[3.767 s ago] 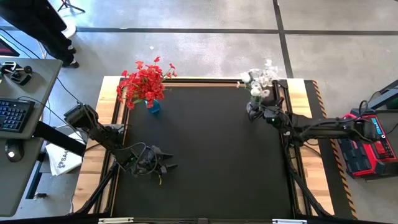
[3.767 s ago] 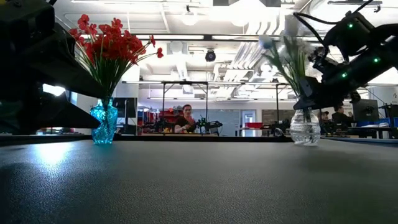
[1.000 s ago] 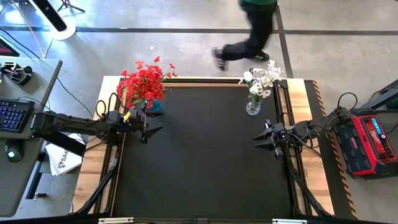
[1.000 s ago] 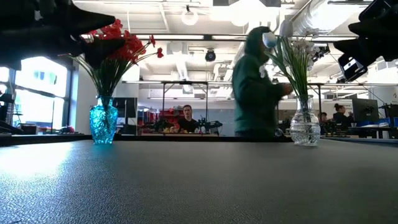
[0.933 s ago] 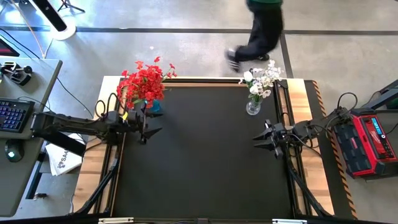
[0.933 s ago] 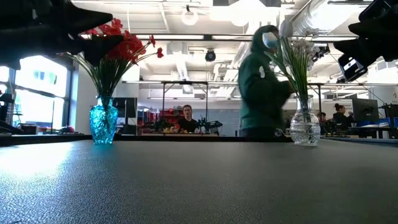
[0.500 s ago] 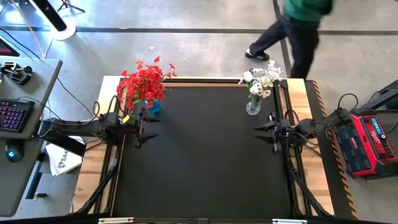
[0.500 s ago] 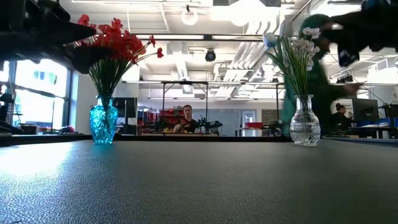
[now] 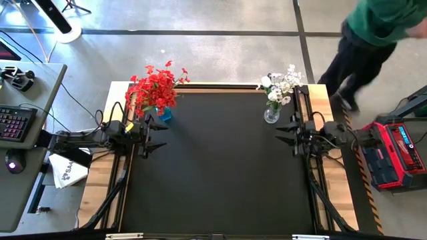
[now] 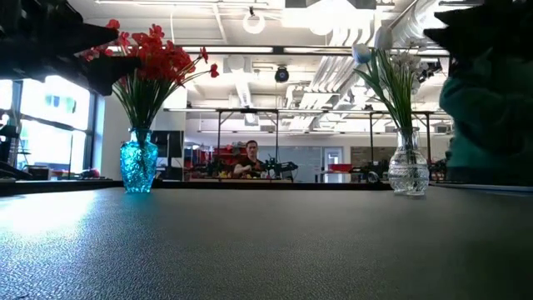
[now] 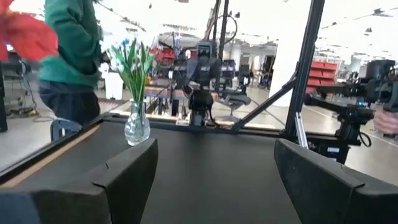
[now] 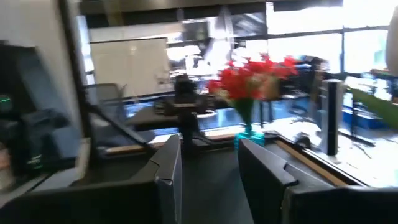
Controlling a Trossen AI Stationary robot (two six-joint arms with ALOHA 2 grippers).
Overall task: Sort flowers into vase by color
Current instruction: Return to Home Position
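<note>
Red flowers [image 9: 155, 88] stand with their stems in a blue vase [image 9: 164, 115] at the table's far left corner. White flowers [image 9: 280, 85] stand in a clear glass vase [image 9: 271, 115] at the far right corner. My left gripper [image 9: 162, 134] hovers at the table's left edge, just nearer than the blue vase. It is open, pointing level toward the right, with nothing between its fingers [image 11: 127, 174]. My right gripper [image 9: 277, 134] hovers at the right edge, just nearer than the glass vase, pointing level toward the left. It is open with a narrower gap and holds nothing [image 12: 209, 180].
A person in a green top [image 9: 373, 30] walks past the table's far right corner, outside it. A red case [image 9: 390, 153] lies right of the table and a desk with a keyboard [image 9: 15, 123] lies left. The black mat [image 9: 220, 167] stretches between the arms.
My left gripper has drawn back toward the table's left edge. My right gripper has drawn back toward the right edge and a little toward the far edge, rolling as it went. Neither gap has changed. The person has walked from behind the table's right part to its far right.
</note>
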